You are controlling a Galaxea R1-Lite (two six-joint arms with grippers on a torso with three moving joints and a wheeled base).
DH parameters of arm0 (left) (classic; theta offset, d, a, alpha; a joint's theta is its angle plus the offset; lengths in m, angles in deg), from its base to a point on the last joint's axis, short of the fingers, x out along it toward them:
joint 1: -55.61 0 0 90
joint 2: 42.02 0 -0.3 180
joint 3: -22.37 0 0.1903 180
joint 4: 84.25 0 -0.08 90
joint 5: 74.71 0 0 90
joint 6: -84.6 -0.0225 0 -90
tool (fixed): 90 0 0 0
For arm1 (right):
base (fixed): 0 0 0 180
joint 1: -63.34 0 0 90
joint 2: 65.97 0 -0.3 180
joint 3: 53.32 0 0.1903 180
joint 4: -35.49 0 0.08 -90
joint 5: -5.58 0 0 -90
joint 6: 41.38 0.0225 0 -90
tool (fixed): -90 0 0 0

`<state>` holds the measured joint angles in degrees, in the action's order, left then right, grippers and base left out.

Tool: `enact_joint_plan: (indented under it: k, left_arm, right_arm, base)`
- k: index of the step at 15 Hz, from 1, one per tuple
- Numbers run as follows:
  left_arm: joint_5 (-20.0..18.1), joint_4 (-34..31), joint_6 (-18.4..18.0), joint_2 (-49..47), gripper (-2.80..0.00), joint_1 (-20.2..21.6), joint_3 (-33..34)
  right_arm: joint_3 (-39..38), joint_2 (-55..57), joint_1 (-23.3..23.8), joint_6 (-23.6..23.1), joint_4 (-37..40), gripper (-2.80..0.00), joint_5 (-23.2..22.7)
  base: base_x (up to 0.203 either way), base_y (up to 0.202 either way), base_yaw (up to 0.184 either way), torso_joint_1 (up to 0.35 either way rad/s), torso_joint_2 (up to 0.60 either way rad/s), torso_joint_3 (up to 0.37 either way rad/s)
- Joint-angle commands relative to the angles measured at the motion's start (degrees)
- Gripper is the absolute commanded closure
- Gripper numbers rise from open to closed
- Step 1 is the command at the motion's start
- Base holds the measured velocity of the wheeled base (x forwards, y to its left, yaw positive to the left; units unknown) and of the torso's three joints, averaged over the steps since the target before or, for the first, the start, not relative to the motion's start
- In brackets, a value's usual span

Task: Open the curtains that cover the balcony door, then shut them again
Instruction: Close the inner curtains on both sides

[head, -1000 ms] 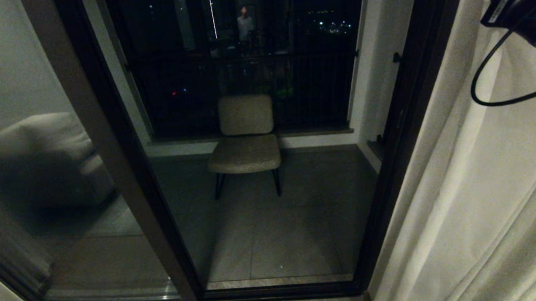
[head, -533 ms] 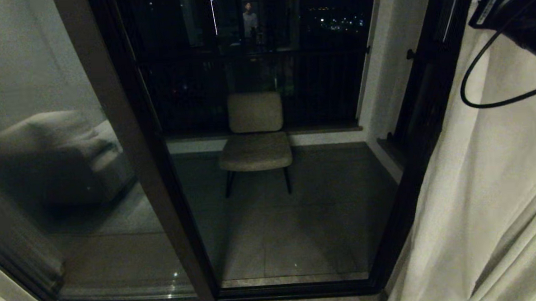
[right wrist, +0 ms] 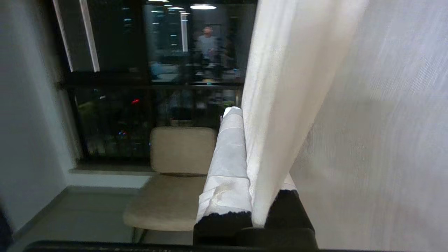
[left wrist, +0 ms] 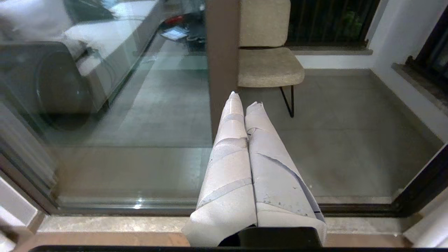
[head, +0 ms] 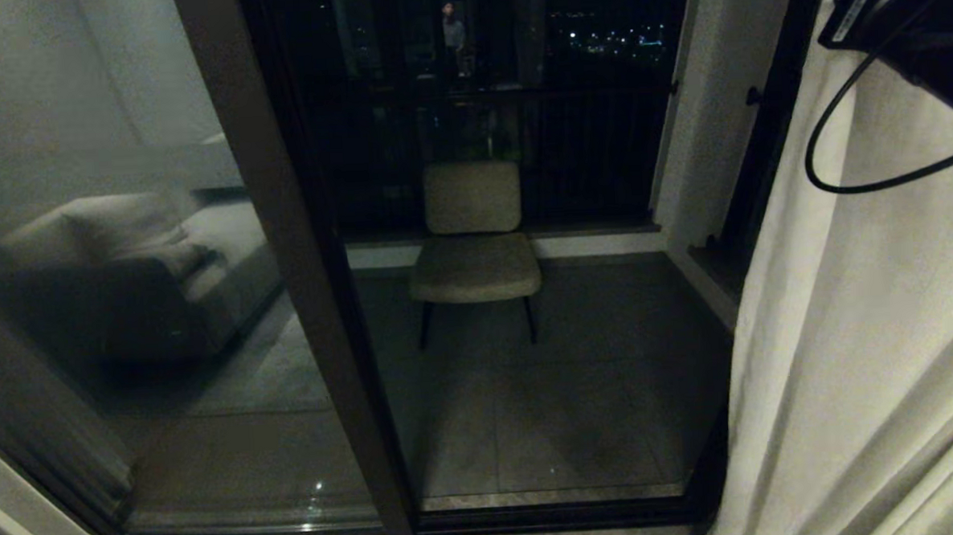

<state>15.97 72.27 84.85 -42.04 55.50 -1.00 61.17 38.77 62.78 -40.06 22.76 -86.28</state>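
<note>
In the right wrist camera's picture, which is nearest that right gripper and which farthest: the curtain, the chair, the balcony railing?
From the right gripper:
1. Curtain, pinched between its fingers.
2. Chair, out on the balcony.
3. Balcony railing, behind the chair, farthest.

Dim night scene; indoor light glares off the balcony door [head: 206,327] glass, edges bowed and soft.

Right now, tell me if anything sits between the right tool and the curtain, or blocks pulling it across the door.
Nothing sits between them: the right tool is shut on the curtain's edge. Across the balcony door, nothing visible blocks the path; the chair stands out on the balcony.
</note>
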Motion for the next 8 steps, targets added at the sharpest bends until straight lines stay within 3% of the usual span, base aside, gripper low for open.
enact_joint_plan:
  k: [1, 8]
  left_arm:
    - [0.02, 0.0, 0.02, 0.02, 0.0, 0.02, 0.0]
    - [0.02, 0.02, 0.02, 0.02, 0.0, 0.02, 0.0]
  right_arm:
    - [0.02, 0.03, -1.11, -0.17, -0.11, 0.0, -0.07]
    - [-0.16, -0.15, -1.02, -0.26, -0.03, 0.0, 0.02]
  base:
    - [0.0, 0.182, -0.004, 0.006, 0.01, -0.002]
    - [0.0, 0.192, 0.0, 0.005, 0.0, 0.002]
